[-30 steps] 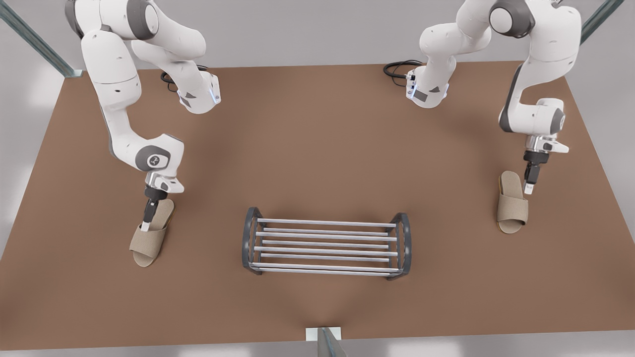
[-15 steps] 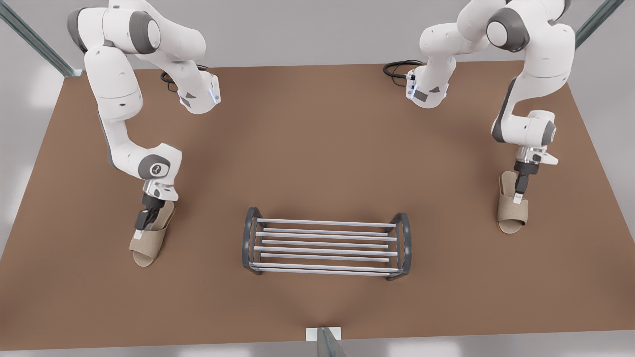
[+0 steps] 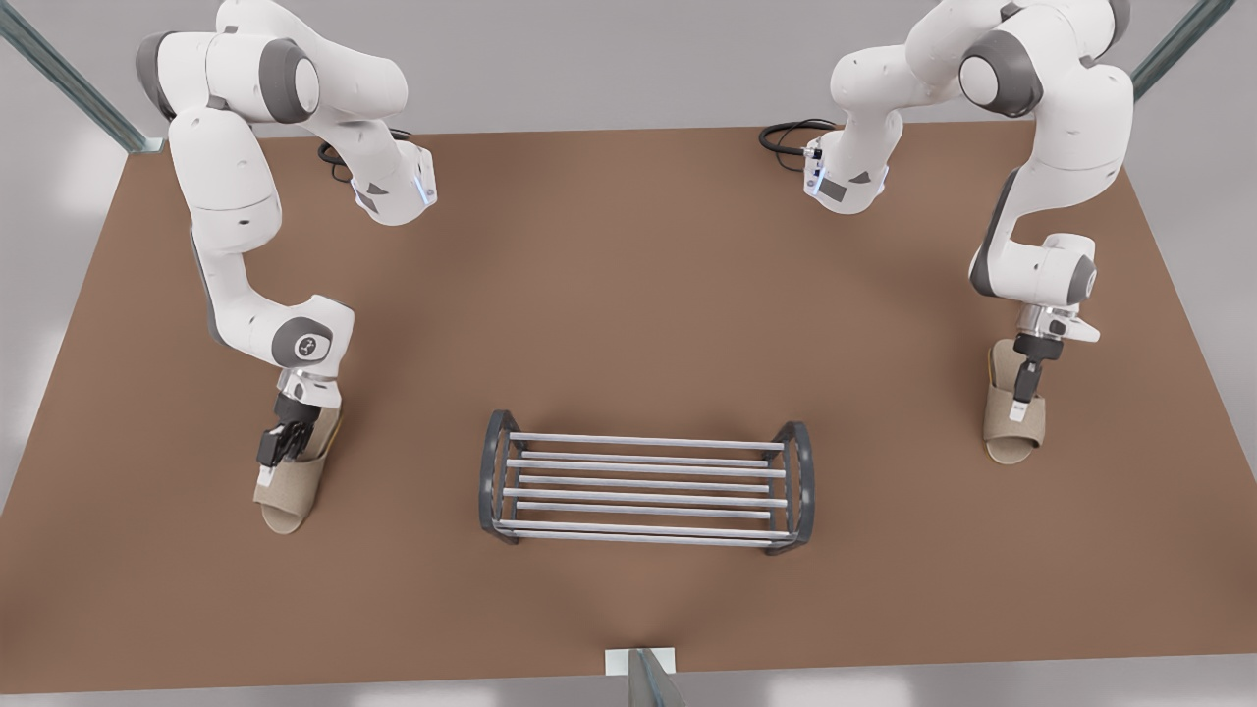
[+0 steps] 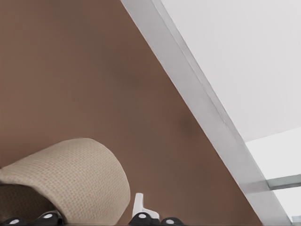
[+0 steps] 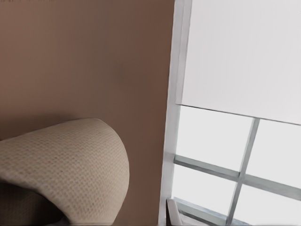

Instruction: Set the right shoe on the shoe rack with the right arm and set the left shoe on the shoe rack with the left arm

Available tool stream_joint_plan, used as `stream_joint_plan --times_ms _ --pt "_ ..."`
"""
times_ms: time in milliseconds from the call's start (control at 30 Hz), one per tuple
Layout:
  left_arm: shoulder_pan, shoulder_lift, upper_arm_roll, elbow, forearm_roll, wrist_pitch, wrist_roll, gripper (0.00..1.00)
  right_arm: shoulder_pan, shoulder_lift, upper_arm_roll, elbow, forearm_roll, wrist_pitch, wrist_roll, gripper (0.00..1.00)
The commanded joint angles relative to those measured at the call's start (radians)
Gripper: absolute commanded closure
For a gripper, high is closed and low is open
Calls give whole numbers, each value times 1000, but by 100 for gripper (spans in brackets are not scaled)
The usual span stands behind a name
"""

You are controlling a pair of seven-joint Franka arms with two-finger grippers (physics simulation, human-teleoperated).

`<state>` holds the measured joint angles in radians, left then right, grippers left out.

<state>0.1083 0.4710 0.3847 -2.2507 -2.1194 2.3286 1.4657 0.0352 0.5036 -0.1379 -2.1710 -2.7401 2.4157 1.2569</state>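
At nine o'clock of the shoe rack [image 3: 643,444] on the brown surface [image 3: 628,295], the left gripper [image 3: 270,462] is spread astride the left shoe's [image 3: 295,491] woven beige strap. It should probably seat deep before pinching. At three o'clock, the right gripper [image 3: 1022,396] sits on the right shoe [image 3: 1011,437]. I cannot tell whether it is spread or pinching.

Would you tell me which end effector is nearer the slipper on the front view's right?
Right. The right end effector is over the strap of that slipper; the left end effector is at the other slipper.
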Motion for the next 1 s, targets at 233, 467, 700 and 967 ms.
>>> stream_joint_plan --times_ms 233,467,700,967 --pt "-1 -20 -23 22 9 11 1 67 0 20 -2 0 -6 -1 144 46" --pt "-36 -256 -205 57 33 275 -174 70 2 20 -2 2 -7 -1 141 67" --pt "-187 -617 -520 48 33 686 -740 70 3 13 -3 2 -7 -1 134 72" --pt "-194 -437 -833 302 30 794 -990 70 5 -96 -2 0 -7 37 42 78"
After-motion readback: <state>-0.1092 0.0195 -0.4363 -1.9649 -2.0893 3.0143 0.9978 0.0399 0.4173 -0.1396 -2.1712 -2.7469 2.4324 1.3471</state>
